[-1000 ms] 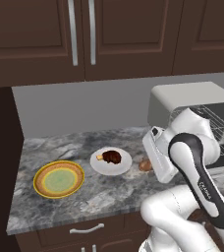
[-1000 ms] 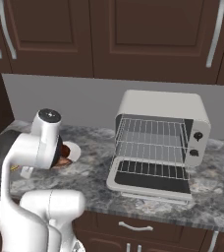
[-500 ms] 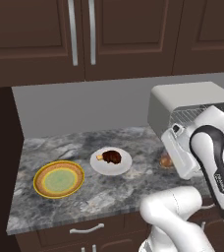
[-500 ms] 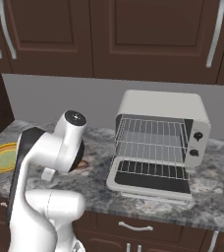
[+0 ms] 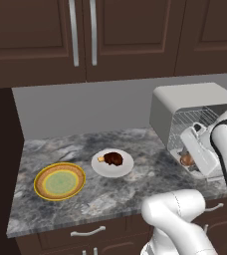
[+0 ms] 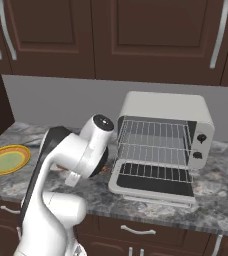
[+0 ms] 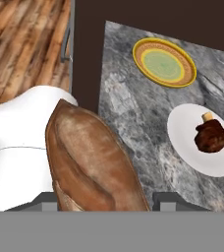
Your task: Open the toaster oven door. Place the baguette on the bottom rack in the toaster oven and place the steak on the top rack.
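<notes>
The baguette (image 7: 92, 162), a tan-brown slashed loaf, is clamped between my gripper's (image 7: 106, 201) fingers in the hand view. From the left base view my gripper (image 5: 191, 155) holds the baguette's (image 5: 186, 160) end level with the mouth of the toaster oven (image 5: 185, 107). The toaster oven door (image 6: 153, 184) lies folded down flat. Inside, the top rack (image 6: 153, 134) and the bottom rack (image 6: 153, 156) are bare. The steak (image 5: 113, 159) lies on a white plate (image 5: 126, 168) left of the oven; the steak (image 7: 210, 136) also lies left of the hand.
A yellow-rimmed green plate (image 5: 59, 182) sits bare at the counter's left. Dark wood cabinets (image 5: 85, 40) hang above. The counter's front edge (image 5: 85, 221) runs close below the plates. The oven's knobs (image 6: 201, 146) are on its right front.
My arm has swung right from beside the white plate to the front of the open oven, carrying the baguette. The plates and the steak have stayed put.
</notes>
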You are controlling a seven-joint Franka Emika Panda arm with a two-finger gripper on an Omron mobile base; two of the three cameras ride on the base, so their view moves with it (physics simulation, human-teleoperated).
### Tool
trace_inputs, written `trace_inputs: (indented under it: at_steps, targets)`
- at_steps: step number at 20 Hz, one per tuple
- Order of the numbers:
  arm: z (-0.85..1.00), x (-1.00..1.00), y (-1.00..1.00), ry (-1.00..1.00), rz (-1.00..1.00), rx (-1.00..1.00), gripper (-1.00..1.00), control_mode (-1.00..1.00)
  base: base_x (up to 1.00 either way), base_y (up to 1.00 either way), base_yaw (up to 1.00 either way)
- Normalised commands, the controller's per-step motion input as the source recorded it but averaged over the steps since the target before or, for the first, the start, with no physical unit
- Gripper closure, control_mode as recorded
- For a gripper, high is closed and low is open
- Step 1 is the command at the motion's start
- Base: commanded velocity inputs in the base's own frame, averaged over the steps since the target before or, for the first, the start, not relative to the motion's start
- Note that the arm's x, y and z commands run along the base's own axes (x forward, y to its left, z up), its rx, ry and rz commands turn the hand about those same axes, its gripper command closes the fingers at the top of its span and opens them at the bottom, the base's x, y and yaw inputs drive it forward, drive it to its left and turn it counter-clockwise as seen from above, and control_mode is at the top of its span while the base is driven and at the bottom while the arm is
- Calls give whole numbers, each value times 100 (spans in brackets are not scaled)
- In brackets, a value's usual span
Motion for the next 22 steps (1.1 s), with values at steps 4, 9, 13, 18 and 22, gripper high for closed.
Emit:
trace_inputs:
  at_steps: [4, 9, 13, 18, 22]
  targets:
    - [17, 22, -53, 3, 1, 0, 100, -100, 0, 0, 0]
    - [15, 33, -44, 14, -1, 0, 100, -100, 0, 0, 0]
    - [-1, 27, -43, 11, 0, 0, 100, -100, 0, 0, 0]
    - [-15, 16, -38, 1, 0, 0, 100, -100, 0, 0, 0]
    - [-20, 30, -30, 0, -1, 0, 100, -100, 0, 0, 0]
